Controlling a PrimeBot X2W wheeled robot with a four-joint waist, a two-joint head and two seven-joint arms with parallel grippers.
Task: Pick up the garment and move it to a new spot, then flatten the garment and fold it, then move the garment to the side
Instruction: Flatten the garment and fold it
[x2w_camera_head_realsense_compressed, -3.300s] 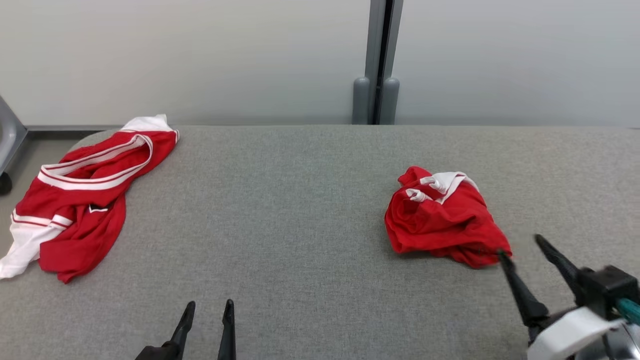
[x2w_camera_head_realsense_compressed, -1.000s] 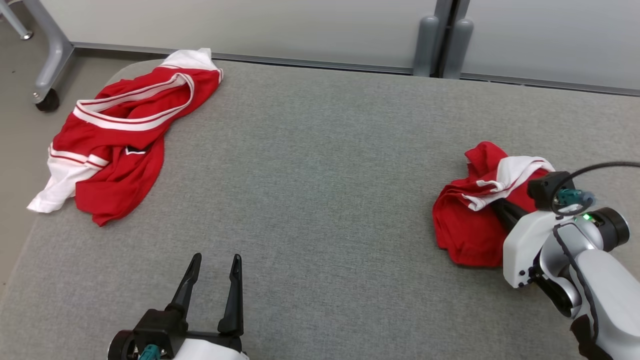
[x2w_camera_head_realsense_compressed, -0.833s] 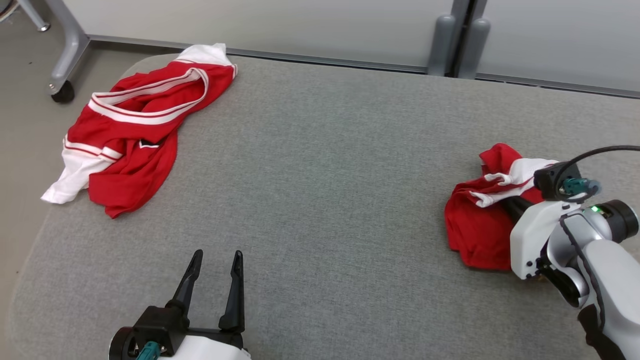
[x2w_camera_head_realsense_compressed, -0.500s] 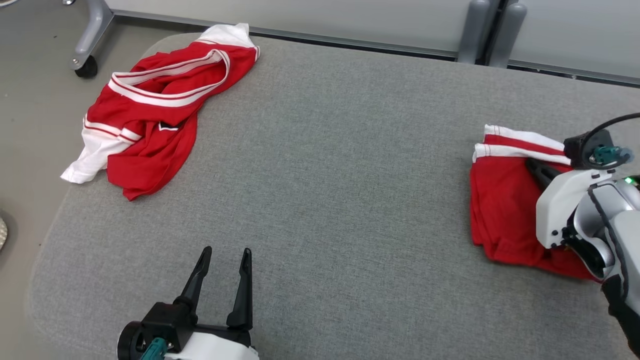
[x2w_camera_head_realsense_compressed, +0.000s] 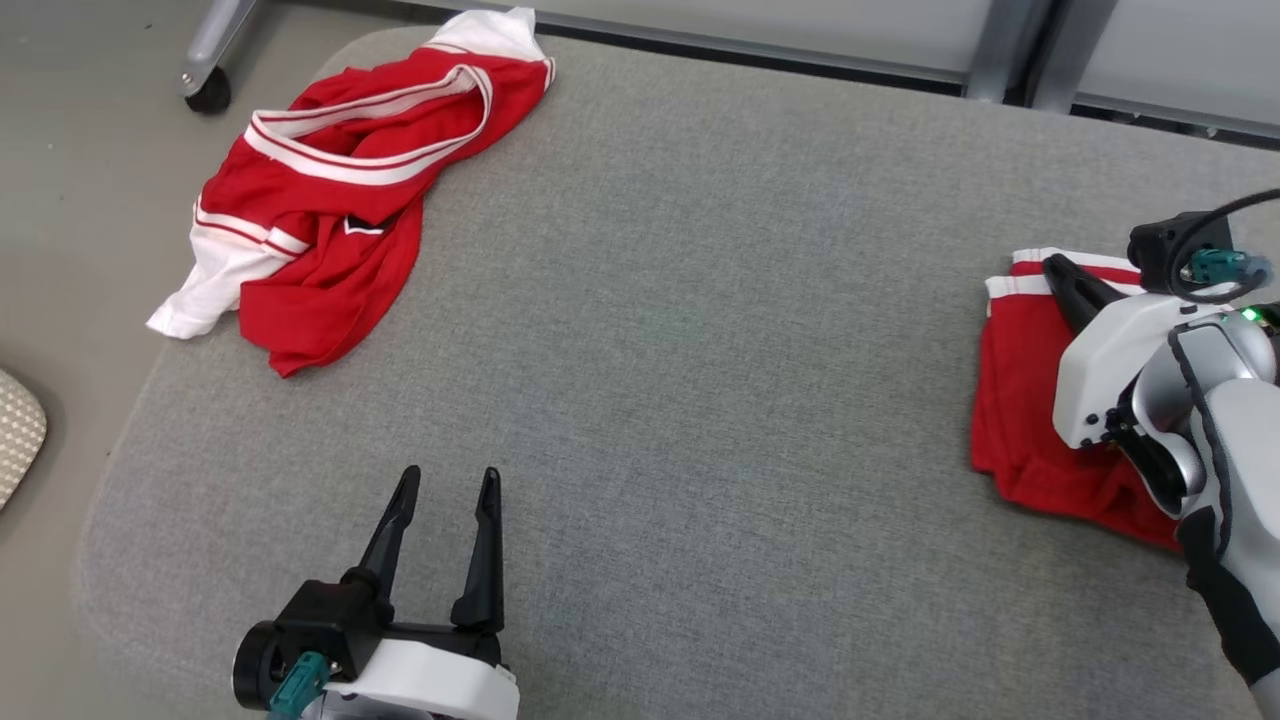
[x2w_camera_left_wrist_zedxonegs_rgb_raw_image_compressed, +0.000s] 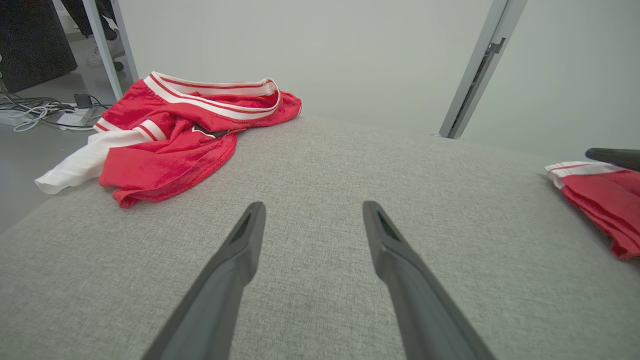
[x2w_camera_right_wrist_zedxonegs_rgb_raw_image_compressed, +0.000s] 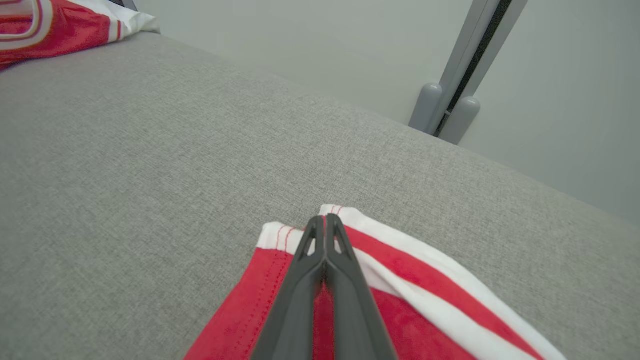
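From my head, part of the grey pad (x2w_camera_head_realsense_compressed: 700, 350) shows below me. My left gripper (x2w_camera_head_realsense_compressed: 450, 472) hangs over its near edge with its fingers spread wide and nothing between them. My right gripper (x2w_camera_head_realsense_compressed: 1052, 262) is over the pad's right part, mostly hidden behind my own white wrist, so from here I cannot make out how its fingers stand.

My right wrist view settles that. There the right gripper's (x2w_camera_right_wrist_zedxonegs_rgb_raw_image_compressed: 325, 217) two fingers are pressed tight together, tips on the white band of the shorts (x2w_camera_right_wrist_zedxonegs_rgb_raw_image_compressed: 425, 285), with a sliver of red cloth in the slit between them. The band runs away from the tips on both sides, and the red body of the shorts spreads back beneath the fingers. That view also takes in a grey post (x2w_camera_right_wrist_zedxonegs_rgb_raw_image_compressed: 452, 100) beyond the pad's far edge.

My left wrist view looks low across the pad (x2w_camera_left_wrist_zedxonegs_rgb_raw_image_compressed: 325, 165). The shorts (x2w_camera_left_wrist_zedxonegs_rgb_raw_image_compressed: 605, 192) lie at the view's right edge, well apart from my left fingers (x2w_camera_left_wrist_zedxonegs_rgb_raw_image_compressed: 240, 250), with a dark right finger (x2w_camera_left_wrist_zedxonegs_rgb_raw_image_compressed: 612, 156) just above the band.

The shorts (x2w_camera_head_realsense_compressed: 1020, 400) rest fairly flat on the pad, band toward its far side. A crumpled red and white jersey (x2w_camera_head_realsense_compressed: 330, 230) sits on the pad's far left corner, one white end hanging past the left edge. The left wrist view alone shows cables (x2w_camera_left_wrist_zedxonegs_rgb_raw_image_compressed: 30, 112) on the floor beyond that corner.
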